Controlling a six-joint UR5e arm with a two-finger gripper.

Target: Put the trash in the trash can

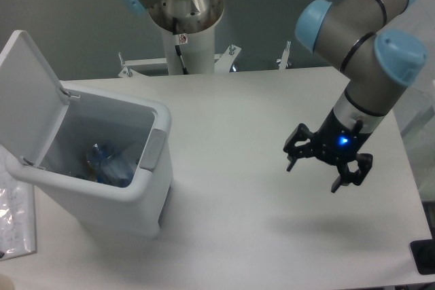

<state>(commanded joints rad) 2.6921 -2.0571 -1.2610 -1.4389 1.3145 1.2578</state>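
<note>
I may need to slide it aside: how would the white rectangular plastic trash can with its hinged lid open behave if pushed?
The white rectangular plastic trash can probably slides easily: it holds little. Pushed high, it might tip, being tall with its lid raised to one side.

From my remote seat, the bench (258, 120) reads as plain off-white with no pattern. The trash can (102, 188) on the left is white, lid (30, 93) included, and its front latch tab (152, 150) is grey. Inside it I see clear plastic trash (109, 164) with blue tints (the pieces blur together). The arm (370, 28) on the right is grey with light-blue joint caps. Its gripper (319, 171) is black, with a small blue light (343, 142) glowing just above. The far wall (68, 5) is dull grey.
</note>
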